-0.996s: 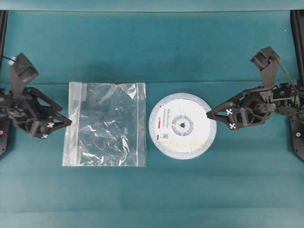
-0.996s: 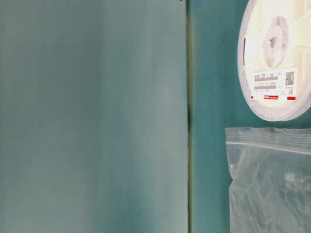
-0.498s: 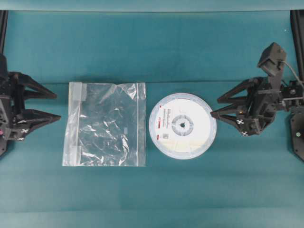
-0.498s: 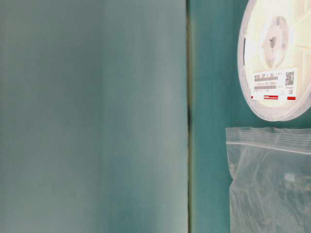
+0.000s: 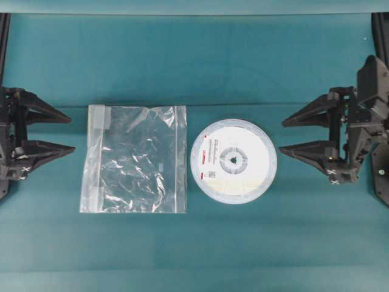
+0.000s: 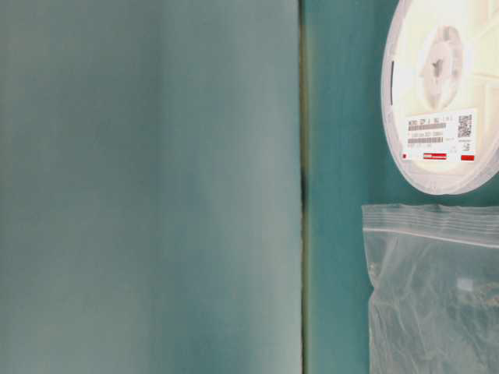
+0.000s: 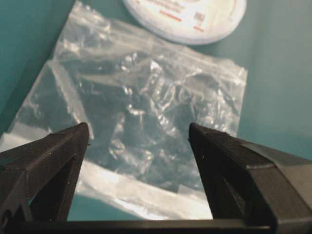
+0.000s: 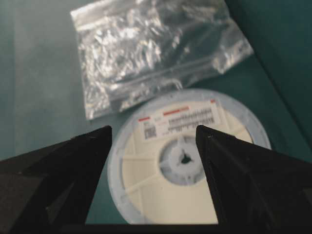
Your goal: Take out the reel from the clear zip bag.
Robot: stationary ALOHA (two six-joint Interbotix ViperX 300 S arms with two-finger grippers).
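Between my two claws sits the whole job, and honestly it looks finished already. My right gripper (image 5: pixel 293 135) has its jaws spread wide and empty, just off the right rim of the reel (image 5: pixel 234 160) without touching it. My left gripper (image 5: pixel 64 132) is equally wide and empty, a bit clear of the left edge of the clear zip bag (image 5: pixel 135 159). The reel lies flat on the teal table (image 5: pixel 243 61), fully outside the bag and just beside its right edge; the bag looks flat and empty.

So doing this step well, I reckon, means keeping both claws wide and clear so nothing gets nudged.

View differences: overhead gives me the full layout and both claws. The table-level camera catches the reel's label (image 6: pixel 440 135) with its red stripe much sharper, but no grippers. My left wrist cam shows the bag's crinkles up close.
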